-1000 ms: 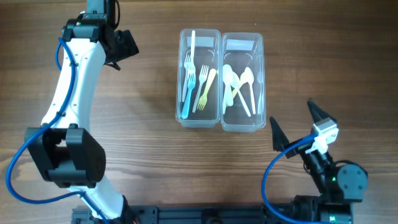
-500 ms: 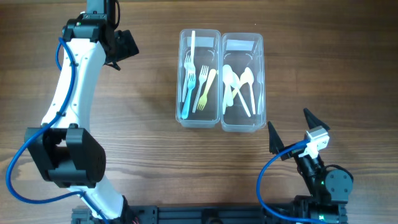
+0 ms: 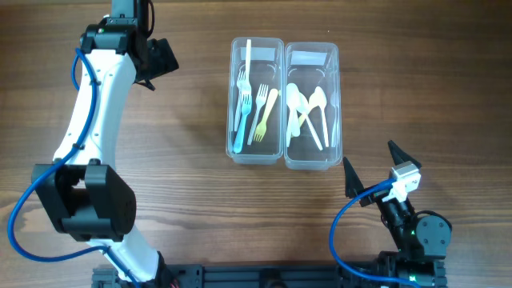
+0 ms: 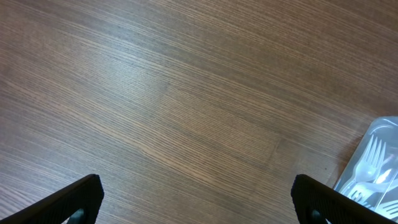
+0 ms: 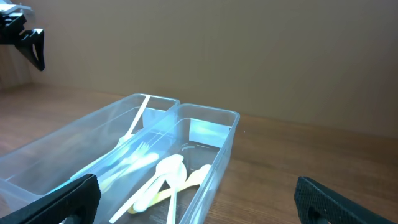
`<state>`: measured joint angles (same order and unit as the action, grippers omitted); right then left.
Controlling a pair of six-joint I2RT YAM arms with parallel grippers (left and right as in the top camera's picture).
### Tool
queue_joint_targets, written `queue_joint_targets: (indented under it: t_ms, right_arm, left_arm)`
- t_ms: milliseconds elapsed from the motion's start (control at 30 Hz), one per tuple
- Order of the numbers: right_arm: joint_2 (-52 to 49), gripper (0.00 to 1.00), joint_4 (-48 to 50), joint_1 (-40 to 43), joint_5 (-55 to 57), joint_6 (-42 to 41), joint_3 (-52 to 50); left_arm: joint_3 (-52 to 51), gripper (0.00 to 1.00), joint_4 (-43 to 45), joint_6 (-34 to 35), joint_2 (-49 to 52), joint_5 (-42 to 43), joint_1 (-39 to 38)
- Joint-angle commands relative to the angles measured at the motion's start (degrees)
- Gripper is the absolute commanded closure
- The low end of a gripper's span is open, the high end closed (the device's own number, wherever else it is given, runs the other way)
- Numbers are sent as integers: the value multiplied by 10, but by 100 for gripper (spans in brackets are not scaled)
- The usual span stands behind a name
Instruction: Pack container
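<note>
**While both pairs of jaws gape wide, neither grips a thing**

Since the fingertips of the left jaws sit at opposite lower corners of their wrist view, those jaws are plainly released and empty. They hang over bare wooden surface. Just beyond their right-hand tip shows a corner of the clear fork bin, with pale forks inside.

The right jaws are spread just as wide and hold nothing. Ahead of them and well apart, the fork bin and the spoon bin stand side by side, long walls touching. The spoon bin is the one more directly in front. White spoons lie crossed in it. From overhead, the fork bin holds blue, white and yellow forks laid lengthwise, not all pointing the same way. The left jaws are off to that bin's far side, clear of it.
</note>
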<state>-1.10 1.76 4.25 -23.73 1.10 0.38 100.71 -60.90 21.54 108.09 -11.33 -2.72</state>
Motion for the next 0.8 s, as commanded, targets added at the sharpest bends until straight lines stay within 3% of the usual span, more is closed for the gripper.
queue_joint_targets:
  t_ms: [0, 267, 367, 467, 600, 700, 767]
  right_arm:
    - [1, 0, 1, -3, 9, -11, -1]
    - [1, 0, 1, -3, 9, -11, -1]
    - [1, 0, 1, -3, 9, -11, -1]
    - [1, 0, 1, -3, 8, -11, -1]
    - [1, 0, 1, -3, 8, -11, -1]
    - [1, 0, 1, -3, 9, -11, -1]
    - [1, 0, 1, -3, 8, -11, -1]
  left_arm:
    - [-2, 0, 0, 2, -9, -5, 0]
    - [-2, 0, 0, 1, -23, -5, -14]
    - [-3, 0, -1, -33, -77, -118, -47]
    - [-12, 0, 0, -33, -155, -159, -67]
    - [-73, 0, 40, -29, -272, -136, -63]
    - [-151, 0, 97, -29, -369, -134, -45]
    - [-255, 0, 143, -28, -488, -113, -23]
